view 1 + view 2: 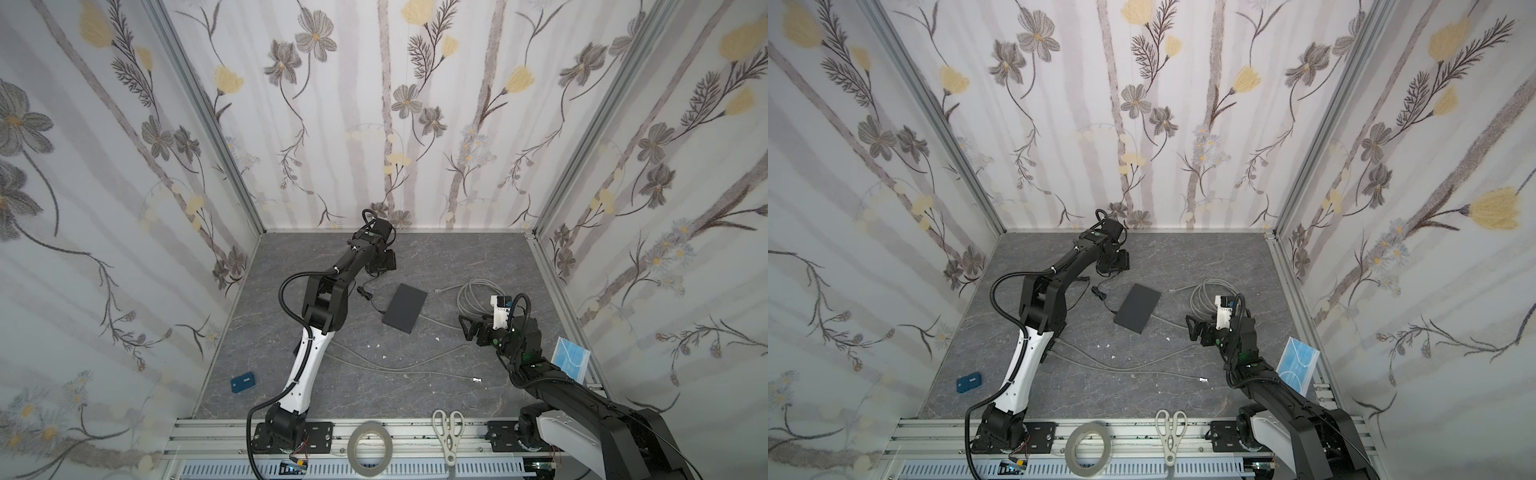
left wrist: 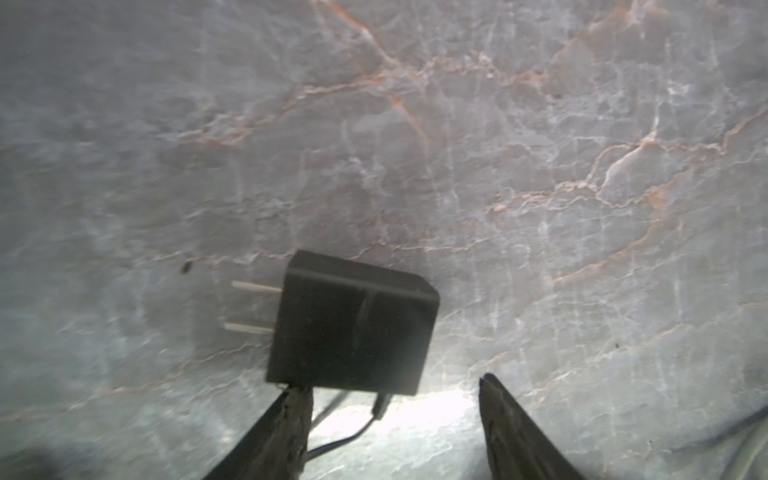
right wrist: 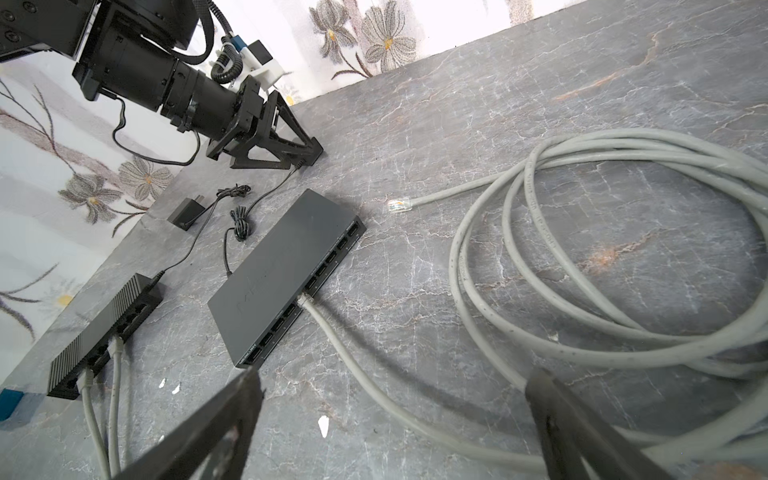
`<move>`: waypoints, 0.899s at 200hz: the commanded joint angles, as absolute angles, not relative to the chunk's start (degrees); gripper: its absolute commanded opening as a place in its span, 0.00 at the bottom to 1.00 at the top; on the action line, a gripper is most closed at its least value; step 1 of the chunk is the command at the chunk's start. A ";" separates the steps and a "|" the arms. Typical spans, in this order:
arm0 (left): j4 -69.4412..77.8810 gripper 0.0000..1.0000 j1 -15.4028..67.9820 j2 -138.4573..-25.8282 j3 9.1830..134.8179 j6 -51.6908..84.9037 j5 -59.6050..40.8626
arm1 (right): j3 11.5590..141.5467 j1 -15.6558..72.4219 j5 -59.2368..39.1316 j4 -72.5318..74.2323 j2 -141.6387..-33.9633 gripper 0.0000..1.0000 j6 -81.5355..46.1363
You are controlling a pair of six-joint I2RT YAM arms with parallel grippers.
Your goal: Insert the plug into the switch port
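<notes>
Marble table (image 1: pixel 415 399) bears switch (image 1: pixel 405 307) mid-frame, plug (image 3: pixel 306 298) seated in it; right gripper (image 3: pixel 395 374) spread wide, empty; left gripper (image 2: pixel 390 384) part-spread by adapter (image 2: pixel 353 328), empty.

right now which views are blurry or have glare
Left wrist view: soft throughout, adapter blurred, glare patch on the table beside it. Right wrist view: switch sharp, cable throws soft shadows. Both top views: even light, sharp.
</notes>
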State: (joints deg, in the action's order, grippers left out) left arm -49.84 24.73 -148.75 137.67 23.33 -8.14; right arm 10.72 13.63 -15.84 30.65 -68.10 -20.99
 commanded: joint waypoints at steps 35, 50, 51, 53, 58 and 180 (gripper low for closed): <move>-44.92 0.65 24.77 -154.19 145.11 31.30 -15.48 | 11.48 13.72 -14.30 32.00 -68.73 1.00 -21.37; -41.99 0.65 24.78 -154.68 145.11 33.05 -16.53 | 11.52 13.71 -14.24 31.90 -68.82 1.00 -21.44; -41.83 0.65 24.78 -154.73 145.11 33.14 -16.57 | 11.51 13.71 -14.24 31.90 -68.82 1.00 -21.44; -41.48 0.65 24.79 -154.74 145.11 33.29 -16.69 | 11.51 13.71 -14.24 31.93 -68.84 1.00 -21.45; -40.68 0.65 24.80 -154.77 145.11 33.66 -17.14 | 11.54 13.78 -14.22 31.86 -68.82 1.00 -21.42; -48.69 0.76 9.59 -112.32 96.99 47.95 6.23 | 11.77 14.15 -13.11 31.25 -68.99 1.00 -21.70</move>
